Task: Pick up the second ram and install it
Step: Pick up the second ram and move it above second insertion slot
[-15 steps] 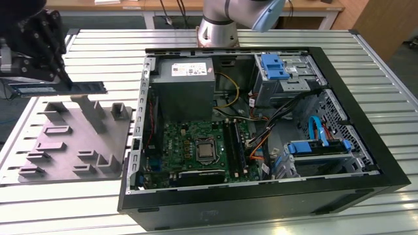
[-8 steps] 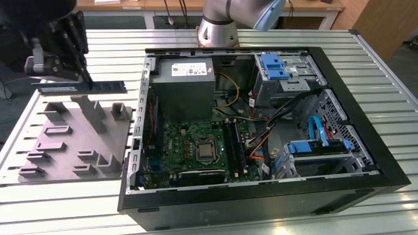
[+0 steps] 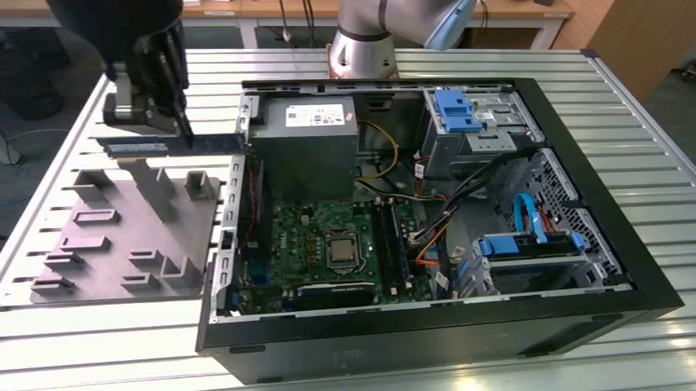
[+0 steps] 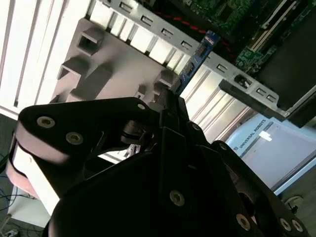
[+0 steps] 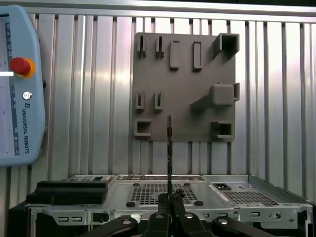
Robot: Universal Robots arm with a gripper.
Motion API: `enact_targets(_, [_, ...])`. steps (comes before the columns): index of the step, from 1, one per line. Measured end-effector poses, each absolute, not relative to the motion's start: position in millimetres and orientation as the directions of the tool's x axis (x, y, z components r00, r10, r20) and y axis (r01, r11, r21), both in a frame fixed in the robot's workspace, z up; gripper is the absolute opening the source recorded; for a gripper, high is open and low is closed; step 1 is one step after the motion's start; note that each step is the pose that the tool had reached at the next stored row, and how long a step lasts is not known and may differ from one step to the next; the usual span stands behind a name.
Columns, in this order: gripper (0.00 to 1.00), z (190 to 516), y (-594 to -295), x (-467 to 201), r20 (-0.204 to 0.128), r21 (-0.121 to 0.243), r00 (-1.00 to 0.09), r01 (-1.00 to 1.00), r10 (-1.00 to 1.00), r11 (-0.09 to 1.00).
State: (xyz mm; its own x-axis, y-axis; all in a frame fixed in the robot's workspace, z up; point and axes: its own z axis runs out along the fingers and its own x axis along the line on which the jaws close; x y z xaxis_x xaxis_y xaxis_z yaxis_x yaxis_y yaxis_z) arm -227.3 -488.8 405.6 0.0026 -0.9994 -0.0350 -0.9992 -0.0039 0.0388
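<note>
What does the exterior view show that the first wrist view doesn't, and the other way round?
Exterior view: the inside of the open case, with the motherboard, power supply and blue drive brackets. First wrist view: a pendant with a red button. Both: the gripper shut on the second ram, near the grey tray, and the case.

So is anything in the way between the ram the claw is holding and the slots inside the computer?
Yes. The claw holds the second ram outside the case, by the grey tray. The case's metal side wall stands between it and the memory slots. The case's top is open.
</note>
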Motion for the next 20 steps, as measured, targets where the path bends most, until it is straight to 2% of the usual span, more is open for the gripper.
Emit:
enact_targets(13, [0.14,402,-489,-168,-0.036,0.043,0.002,-0.999,-0.999,-0.004])
enact_targets(16, [0.14,401,-489,-157,-0.053,0.043,0.002,-0.999,-0.999,-0.005])
enact_targets(20, [0.14,400,-489,-144,-0.092,0.043,0.002,-0.999,-0.996,-0.006])
